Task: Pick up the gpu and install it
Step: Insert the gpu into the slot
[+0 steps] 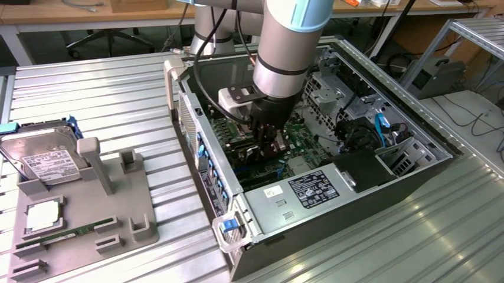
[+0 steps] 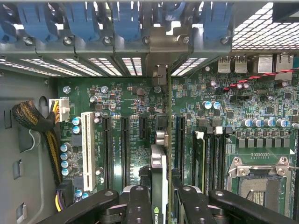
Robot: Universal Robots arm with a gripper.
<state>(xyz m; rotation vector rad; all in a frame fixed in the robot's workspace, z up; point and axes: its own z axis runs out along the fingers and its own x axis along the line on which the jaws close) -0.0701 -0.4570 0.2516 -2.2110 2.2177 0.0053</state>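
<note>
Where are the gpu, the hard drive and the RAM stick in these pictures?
gpu (image 2: 159, 163): wrist view, on the card's thin edge facing the camera.
hard drive (image 1: 49, 164): exterior view, on its white label.
RAM stick (image 1: 68, 232): exterior view, on the middle of the green board.

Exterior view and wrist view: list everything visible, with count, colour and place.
gpu: one, black and silver, edge-on above the motherboard slots
computer case: one, grey, open, on the table
motherboard: one, green, inside the case
hard drive: one, silver with white label, standing in the fixture
RAM stick: one, green, lying in the fixture
fixture: one, grey, exterior view's left
table: one, ribbed metal
arm: one, grey, reaching into the case
gripper: one, black, shut on the gpu
</note>
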